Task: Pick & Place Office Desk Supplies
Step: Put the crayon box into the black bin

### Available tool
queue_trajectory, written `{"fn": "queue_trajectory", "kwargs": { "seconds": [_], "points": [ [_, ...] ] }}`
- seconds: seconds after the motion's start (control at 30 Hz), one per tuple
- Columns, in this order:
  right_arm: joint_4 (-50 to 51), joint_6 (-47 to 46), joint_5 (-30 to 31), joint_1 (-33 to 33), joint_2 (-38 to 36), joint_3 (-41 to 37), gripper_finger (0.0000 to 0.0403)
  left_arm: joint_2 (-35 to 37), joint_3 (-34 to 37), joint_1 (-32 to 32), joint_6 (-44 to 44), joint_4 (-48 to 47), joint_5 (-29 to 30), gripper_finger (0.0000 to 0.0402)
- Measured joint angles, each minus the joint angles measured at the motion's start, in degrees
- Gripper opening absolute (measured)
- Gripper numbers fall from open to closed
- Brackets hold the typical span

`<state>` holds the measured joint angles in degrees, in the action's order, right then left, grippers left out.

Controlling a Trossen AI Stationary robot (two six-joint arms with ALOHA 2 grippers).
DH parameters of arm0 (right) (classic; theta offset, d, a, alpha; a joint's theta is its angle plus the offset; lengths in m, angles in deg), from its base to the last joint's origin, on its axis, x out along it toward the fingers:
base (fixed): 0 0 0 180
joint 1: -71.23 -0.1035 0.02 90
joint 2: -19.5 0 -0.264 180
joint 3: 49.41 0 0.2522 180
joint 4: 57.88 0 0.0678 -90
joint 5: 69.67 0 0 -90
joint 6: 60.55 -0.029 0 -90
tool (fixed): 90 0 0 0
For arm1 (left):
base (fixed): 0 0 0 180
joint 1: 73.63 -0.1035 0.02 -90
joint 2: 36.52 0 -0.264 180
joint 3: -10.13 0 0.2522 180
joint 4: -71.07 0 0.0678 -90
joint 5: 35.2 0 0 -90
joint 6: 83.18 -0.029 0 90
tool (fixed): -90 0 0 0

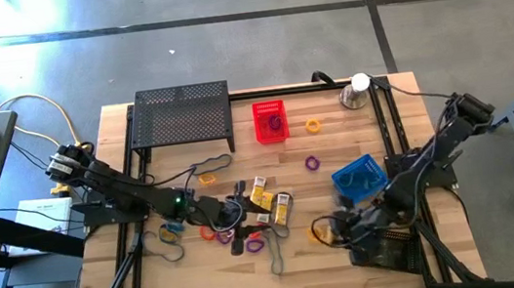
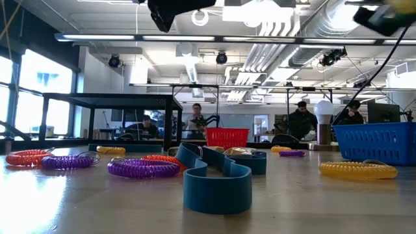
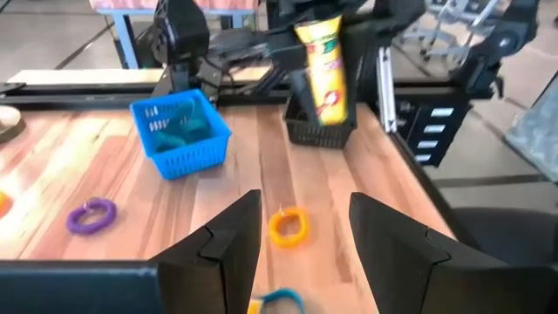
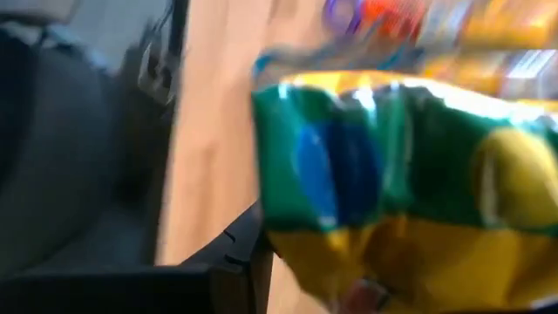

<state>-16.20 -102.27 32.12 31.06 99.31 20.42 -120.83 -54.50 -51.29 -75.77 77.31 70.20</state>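
Left gripper (image 1: 235,209) hovering mid-table, fingers parted, holding nothing. Just beside it: loose coil loops (image 1: 217,234), dark bands (image 1: 275,250), yellow-and-white boxes (image 1: 270,204) still unsorted. Farther right, red basket (image 1: 270,121) and blue basket (image 1: 359,177) each with a few items. Right gripper (image 3: 318,83) clamped on a yellow box (image 3: 323,57) above a black bin (image 3: 319,131). Roughly early-to-midway, apparently.

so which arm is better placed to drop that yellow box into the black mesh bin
Right. Its gripper already holds the yellow box directly above the black mesh bin. The left gripper is open and empty, beside the yellow-and-white boxes.
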Motion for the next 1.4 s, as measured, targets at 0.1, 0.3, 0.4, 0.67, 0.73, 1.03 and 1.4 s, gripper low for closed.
{"fn": "queue_trajectory", "kwargs": {
  "seconds": [0.1,0.3,0.4,0.67,0.73,1.03,1.4],
  "points": [
    [0.7,-8.3,-7.9,-2.5,0.0,0.0,0.0109,0.0,0.0,-0.1,0.0,-1.2,0.0,0.0170],
    [0.7,-26.5,-16.7,-6.9,0.0,0.0,0.0113,0.0,0.0,-0.6,0.1,-1.4,0.0,0.0170],
    [4.9,-37.5,-18.0,-9.5,0.0,0.0,0.0115,0.0,0.0,-0.6,0.1,-1.7,0.0,0.0170],
    [22.3,-56.0,-21.3,-15.3,0.1,0.0,0.0116,0.0,0.0,-0.5,0.1,-2.7,0.0,0.0170],
    [24.0,-57.9,-21.3,-16.0,0.1,0.0,0.0116,0.0,0.0,-0.4,0.1,-2.9,-0.2,0.0170],
    [22.0,-65.0,-20.1,-17.9,1.0,0.0,0.0116,0.0,0.0,-0.4,0.1,-3.0,-0.3,0.0170],
    [17.7,-65.2,-21.5,-18.3,5.3,0.0,0.0116,0.0,0.0,-0.4,0.4,-3.1,-0.5,0.0170]
  ]
}}
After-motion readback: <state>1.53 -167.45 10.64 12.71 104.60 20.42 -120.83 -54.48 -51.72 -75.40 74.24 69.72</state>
